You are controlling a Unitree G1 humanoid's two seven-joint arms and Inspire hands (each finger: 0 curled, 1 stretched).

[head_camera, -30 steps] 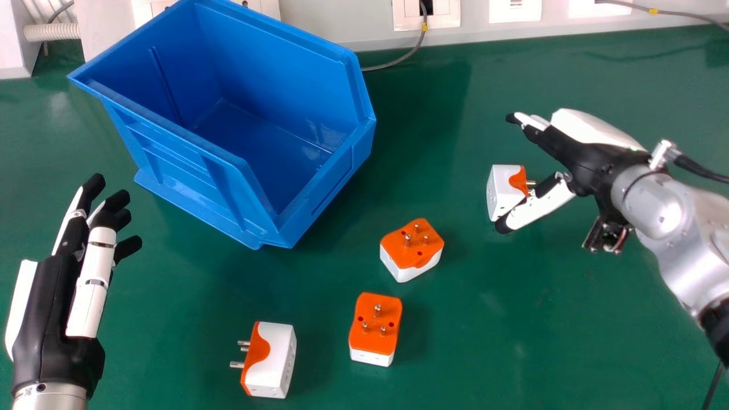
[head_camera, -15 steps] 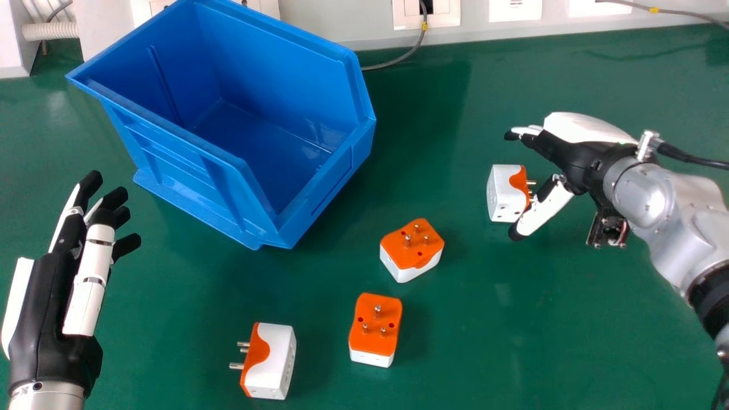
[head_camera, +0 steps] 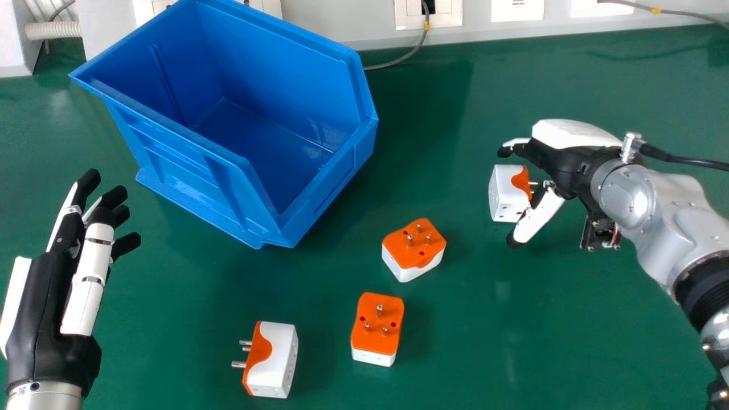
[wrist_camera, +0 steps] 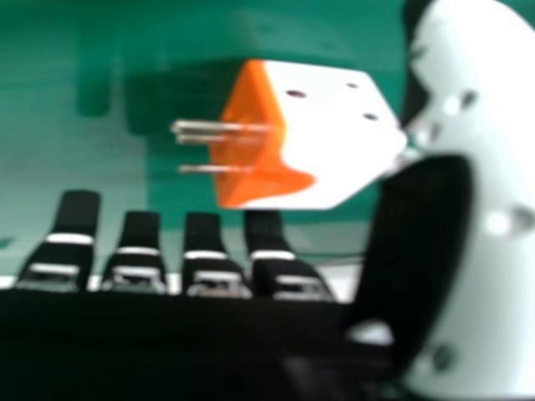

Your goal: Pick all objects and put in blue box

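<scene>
Since a pinch seems next, my right fingers (head_camera: 527,150) hang well open beyond the rightmost adapter (head_camera: 504,195), thumb (head_camera: 538,219) nearer, gripping nothing!

- Black and white left hand (head_camera: 42,307), black fingertips (head_camera: 89,181), silver cuff (head_camera: 45,397) with a dark round dot
- Right hand (head_camera: 569,159) matches, smooth white back panel (head_camera: 575,134)
- Chunky silver right forearm (head_camera: 678,213), black ribbed band (head_camera: 709,287)
- Black cable (head_camera: 686,161), silver connector (head_camera: 631,148), pretty neat
- White thumb (wrist_camera: 493,288) has little round fittings

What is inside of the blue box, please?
In the blue box, bare floor and inner walls show, no object; its near wall hides part of the floor.
</scene>
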